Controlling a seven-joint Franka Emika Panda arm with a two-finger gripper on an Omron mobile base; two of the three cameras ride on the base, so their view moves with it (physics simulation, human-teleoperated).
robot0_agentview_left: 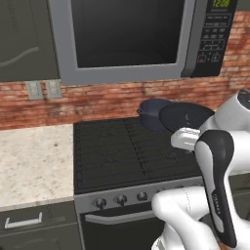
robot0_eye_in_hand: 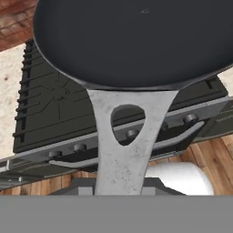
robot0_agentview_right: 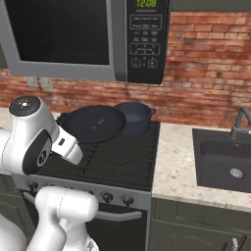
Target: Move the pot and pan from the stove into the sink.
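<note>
The pan [robot0_eye_in_hand: 136, 41], a smooth dark disc with a speckled grey holed handle, is hanging tilted above the stove [robot0_eye_in_hand: 68, 113] at upper frame, the gripper [robot0_eye_in_hand: 119, 191] pinching its handle; the round pot [robot0_agentview_right: 135, 116] is sitting just behind.

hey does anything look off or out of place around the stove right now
Only the pan: it is tilted up off the stove grates, held by its handle in the shut claw. The pot sits upright on the back burner. No spills or damage.
</note>
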